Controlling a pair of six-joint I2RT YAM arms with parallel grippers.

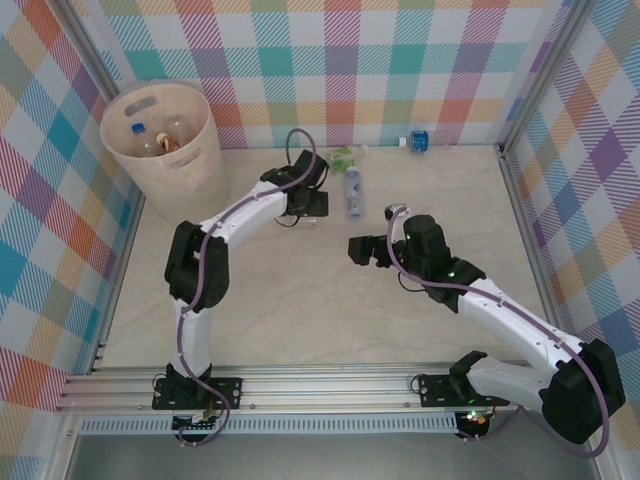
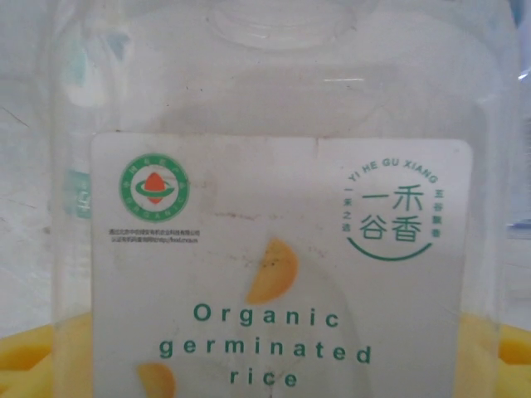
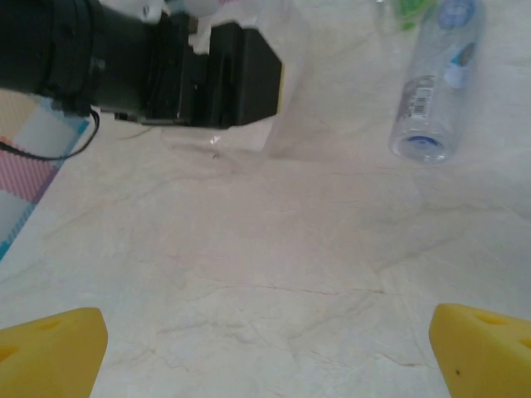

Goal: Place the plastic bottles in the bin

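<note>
A clear bottle [image 2: 282,249] with a white "Organic germinated rice" label fills the left wrist view. It lies between the yellow fingers [image 2: 33,356] of my left gripper [image 2: 265,365], which stand wide apart at its sides. From above, that left gripper [image 1: 305,207] is low over the table's middle. A blue-labelled bottle [image 1: 352,192] [image 3: 431,91] lies just right of it, with a crushed green bottle [image 1: 343,158] behind. My right gripper [image 1: 362,250] [image 3: 270,348] is open over bare table. The beige bin [image 1: 190,165] stands far left and holds bottles [image 1: 165,138].
Another bottle with a white cap [image 1: 416,140] lies against the back wall. Checkered walls close the table on the left, back and right. The left arm's black wrist [image 3: 166,66] sits close ahead of the right gripper.
</note>
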